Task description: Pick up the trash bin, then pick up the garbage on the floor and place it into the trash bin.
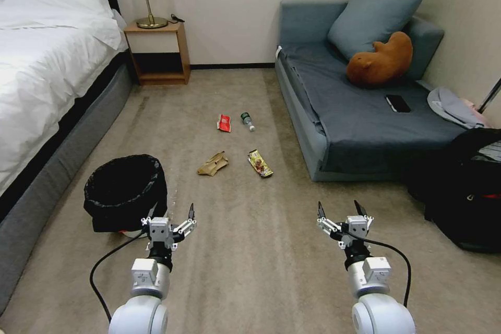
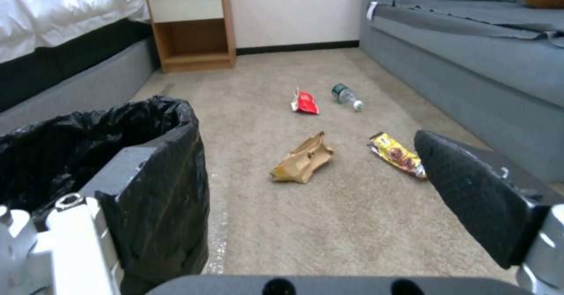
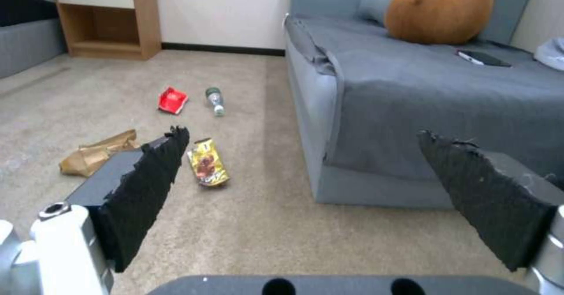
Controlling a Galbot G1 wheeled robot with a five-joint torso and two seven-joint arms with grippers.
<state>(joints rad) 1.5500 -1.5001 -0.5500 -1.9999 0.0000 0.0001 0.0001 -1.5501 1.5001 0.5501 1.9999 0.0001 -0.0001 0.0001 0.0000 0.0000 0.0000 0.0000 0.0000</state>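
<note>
A beige carpeted floor (image 1: 250,250) runs between a white-sheeted bed (image 1: 47,57) on the left and a grey sofa bed (image 1: 360,115) on the right in the head view, with a wooden nightstand (image 1: 159,52) against the far wall. The trash bin (image 1: 125,190), lined with a black bag, stands on the carpet near the bed. The left tool (image 1: 175,219), spread wide, sits just beside the bin's near rim; the right tool (image 1: 340,211), also wide, hangs over bare carpet. Farther out lie a red snack packet (image 1: 224,122), a small bottle (image 1: 247,120), a crumpled brown paper bag (image 1: 212,164) and a yellow-brown snack wrapper (image 1: 260,163).

The left wrist view has one finger (image 2: 153,184) against the bin's bag, the other clear of it.

In the right wrist view the wrapper (image 3: 207,167) shows between the spread fingers (image 3: 147,189).
</note>
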